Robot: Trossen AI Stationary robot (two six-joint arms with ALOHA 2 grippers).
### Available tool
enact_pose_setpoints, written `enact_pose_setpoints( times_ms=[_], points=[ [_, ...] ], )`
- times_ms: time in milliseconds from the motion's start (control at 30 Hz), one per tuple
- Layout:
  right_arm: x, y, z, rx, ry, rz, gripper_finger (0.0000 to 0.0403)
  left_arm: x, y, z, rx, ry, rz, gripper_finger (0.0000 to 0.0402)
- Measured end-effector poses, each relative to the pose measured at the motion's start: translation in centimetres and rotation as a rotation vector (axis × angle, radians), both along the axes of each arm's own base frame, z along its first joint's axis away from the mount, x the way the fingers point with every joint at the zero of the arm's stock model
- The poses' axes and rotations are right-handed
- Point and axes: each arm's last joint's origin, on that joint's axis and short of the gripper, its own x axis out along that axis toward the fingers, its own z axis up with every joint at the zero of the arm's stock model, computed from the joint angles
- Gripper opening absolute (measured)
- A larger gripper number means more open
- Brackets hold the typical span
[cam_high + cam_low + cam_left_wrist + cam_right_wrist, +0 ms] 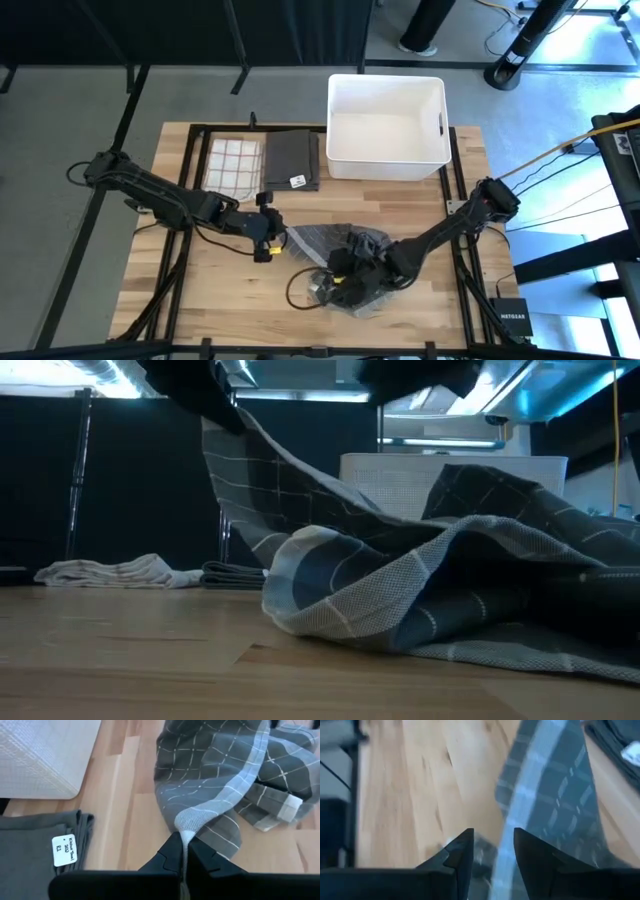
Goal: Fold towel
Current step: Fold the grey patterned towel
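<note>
A grey checked towel (320, 240) lies crumpled on the wooden table's near middle. My left gripper (272, 243) is at the towel's left end, shut on its pale-bordered tip (186, 836). In the low view that end (240, 470) rises slanting from the heap (430, 590), which rests on the table. My right gripper (342, 272) hovers over the heap, open. In the right wrist view its fingers (492, 855) stand on either side of a pale border strip (530, 785). My left gripper pinches the towel's pale border (186, 836) at a gathered tip between its two fingers. It comes slanting down from the table's left. The cloth runs up off the heap to the fingers, lifted there, while the rest lies on the table. My right gripper does not touch the towel.
A folded dark grey towel (292, 160) with a white label and a folded white checked towel (232, 165) lie at the far left. A white bin (440, 120) stands at the far right. Bare wood lies near the left front.
</note>
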Motion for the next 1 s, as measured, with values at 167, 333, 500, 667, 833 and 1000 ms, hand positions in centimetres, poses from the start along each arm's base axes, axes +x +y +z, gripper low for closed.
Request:
enact_pose_setpoints(
  times_ms=[167,333,500,667,833,1000],
  points=[
    [1.9,-1.6,0.6,0.087,-0.076,-0.003,0.0143,-0.1,0.1,-0.1,0.008,0.013,0.0,0.0004],
    [0.5,0.0,-0.2,0.164,0.077,0.141,0.0143,-0.2,0.1,-0.2,0.015,0.035,-0.002,0.0002],
    [-3.6,3.9,-1.0,0.106,0.208,0.17,0.0143,-0.4,0.0,-0.4,0.017,0.055,-0.003,0.0005],
    [-6.8,6.6,-1.3,0.041,0.184,0.11,0.0143,-0.4,0.1,-0.4,0.015,0.053,0.002,0.0002],
    [-6.7,8.2,-2.5,-0.002,0.124,0.119,0.0143,-0.2,0.4,-0.3,0.014,0.041,0.012,0.0004],
    [-4.0,8.0,-4.5,-0.091,0.066,0.175,0.0143,-0.1,0.4,-0.2,0.017,0.034,0.013,0.0003]
  ],
)
